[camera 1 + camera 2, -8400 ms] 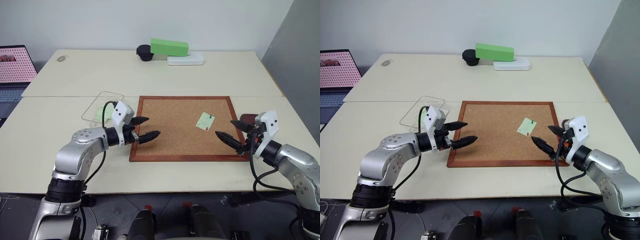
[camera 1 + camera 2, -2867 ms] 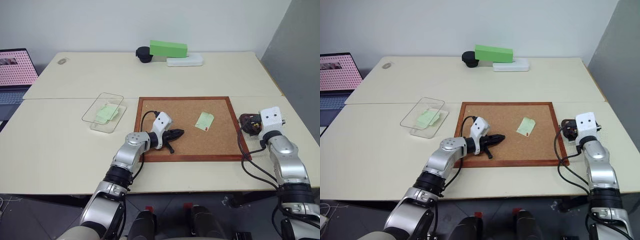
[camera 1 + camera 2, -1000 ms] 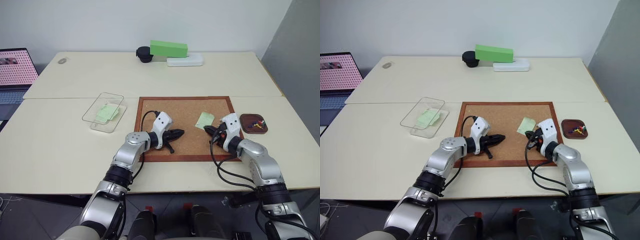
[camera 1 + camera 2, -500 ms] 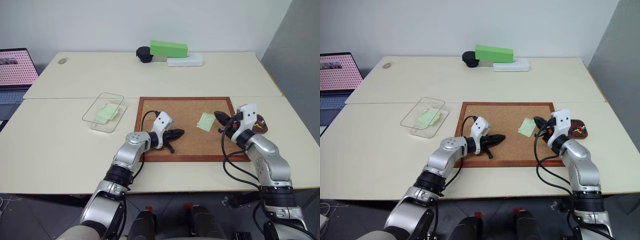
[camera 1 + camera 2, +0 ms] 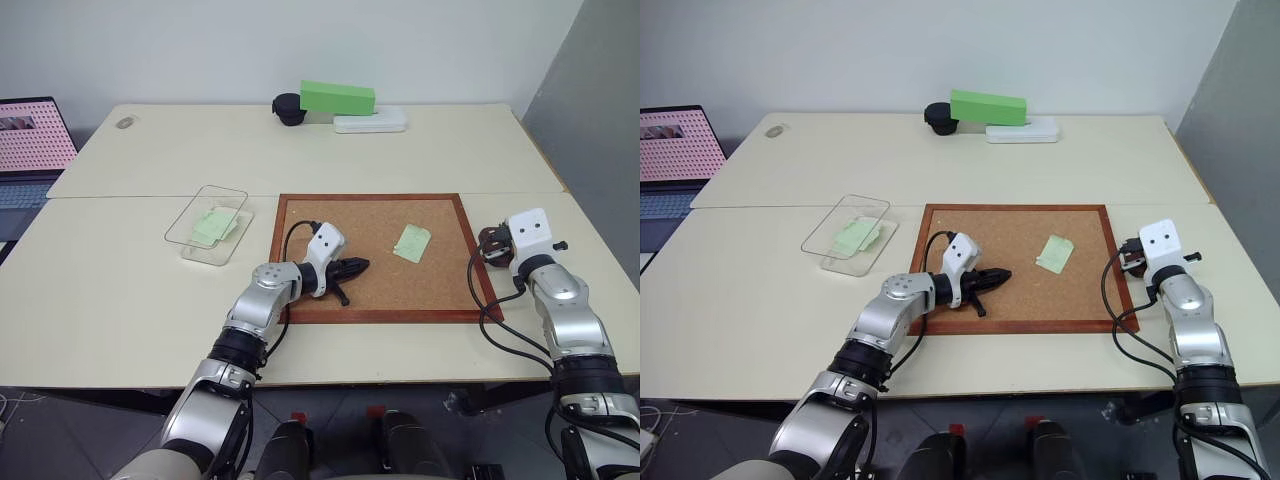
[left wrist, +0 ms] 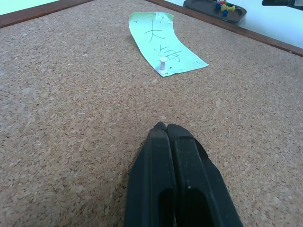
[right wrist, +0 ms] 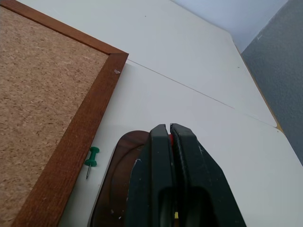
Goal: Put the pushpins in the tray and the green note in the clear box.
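Handwriting in dark ink runs along the green note (image 6: 163, 43), two characters that cannot be read with certainty. The note is a pale green slip pinned to the corkboard (image 5: 330, 215) with its far end curling up, in the board's right half, its long axis slanting from the near-left toward the far-right corner of the board. A white-headed pushpin (image 6: 162, 62) stands upright in the note's nearer end — the end facing the left gripper (image 6: 164, 126).

That left gripper rests low over the corkboard's near-left part, its two black fingers pressed together with nothing between them, pointing across the cork toward the note; bare cork lies between the tips and the note.

Off the corkboard's right edge sits the tray (image 7: 120, 158), a dark reddish-brown dish on the pale table (image 5: 130, 290). Seen from the left wrist, small coloured pushpins (image 6: 223, 6) — red, yellow, blue — lie in it. The right gripper (image 7: 166, 127) hangs directly over the tray with its fingers closed; a sliver of red shows between them, too small to identify. A green pushpin (image 7: 91, 159) lies on the table between the corkboard's frame and the tray.

Left of the corkboard, the clear box (image 5: 225, 192) holds another pale green slip (image 5: 211, 225), its long axis running away from the robot.
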